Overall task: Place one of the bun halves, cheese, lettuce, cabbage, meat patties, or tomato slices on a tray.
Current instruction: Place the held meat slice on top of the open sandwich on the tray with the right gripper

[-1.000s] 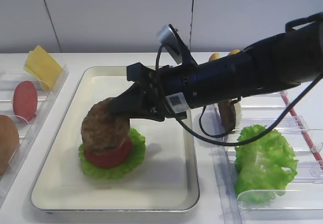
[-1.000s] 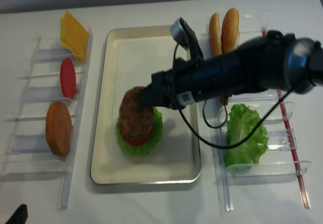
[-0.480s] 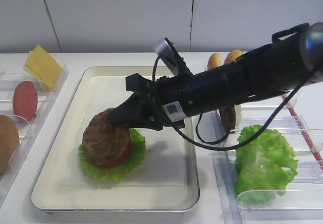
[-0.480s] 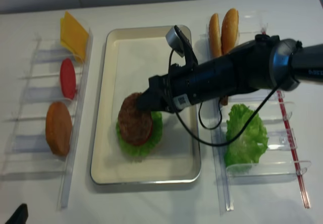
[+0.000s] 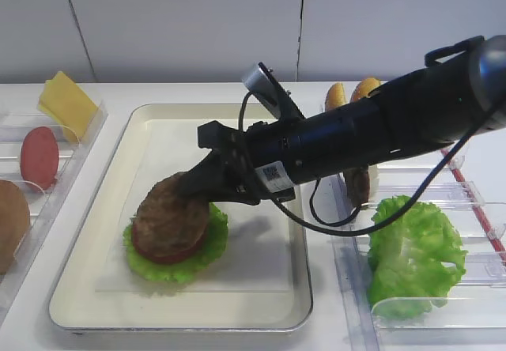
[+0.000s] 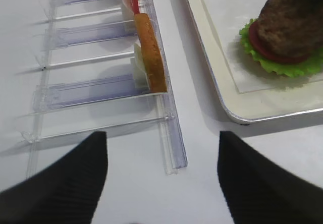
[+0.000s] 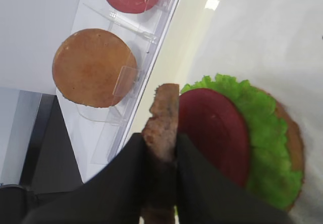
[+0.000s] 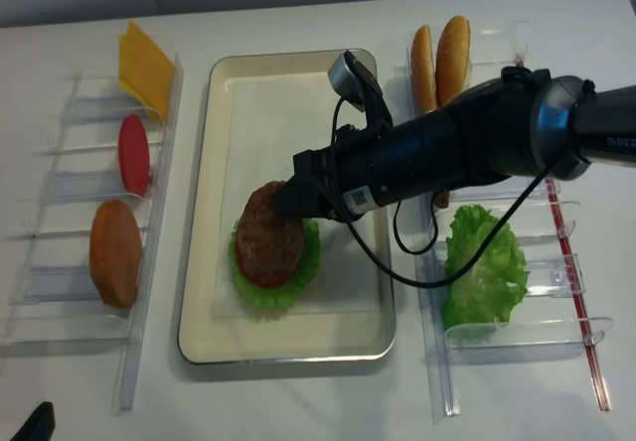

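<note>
Because the stack on the tray (image 5: pixel 95 209) needs its next layer, the right claw (image 7: pixel 160 156) is clamped on the meat patty (image 5: pixel 170 213), tilting it onto the tomato slice (image 7: pixel 214 133) and lettuce (image 5: pixel 202 252) near the tray's front left; the left claw (image 6: pixel 161 171) hangs apart, empty.

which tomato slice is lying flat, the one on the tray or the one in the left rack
The tomato slice on the tray: it lies flat on the lettuce under the meat patty. The other tomato slice stands on edge in the left rack.
</note>
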`<action>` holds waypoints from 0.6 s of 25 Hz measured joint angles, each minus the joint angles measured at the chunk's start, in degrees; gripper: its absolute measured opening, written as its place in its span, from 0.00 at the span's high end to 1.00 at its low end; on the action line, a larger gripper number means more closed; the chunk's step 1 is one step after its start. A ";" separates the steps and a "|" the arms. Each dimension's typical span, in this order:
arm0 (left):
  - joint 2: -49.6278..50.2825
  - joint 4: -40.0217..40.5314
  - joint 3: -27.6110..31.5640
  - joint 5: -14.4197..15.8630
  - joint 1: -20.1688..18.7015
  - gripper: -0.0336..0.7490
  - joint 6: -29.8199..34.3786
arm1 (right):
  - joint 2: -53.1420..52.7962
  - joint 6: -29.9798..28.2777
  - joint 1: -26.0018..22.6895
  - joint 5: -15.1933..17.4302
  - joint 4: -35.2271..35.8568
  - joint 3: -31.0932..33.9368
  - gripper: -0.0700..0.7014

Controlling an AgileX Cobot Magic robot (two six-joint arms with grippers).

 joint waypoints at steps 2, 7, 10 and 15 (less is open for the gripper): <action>0.00 0.00 0.00 0.00 0.00 0.36 0.00 | 0.00 0.00 0.00 -0.13 -0.23 0.00 0.63; 0.00 0.00 0.00 0.00 0.00 0.36 0.00 | 0.00 0.00 0.00 -0.71 -0.32 0.00 0.21; 0.00 0.00 0.00 0.00 0.00 0.36 0.00 | 0.00 0.00 0.00 -1.91 -0.35 0.00 0.12; 0.00 0.00 0.00 0.00 0.00 0.36 0.00 | 0.00 0.00 0.08 -4.63 -2.50 0.00 0.09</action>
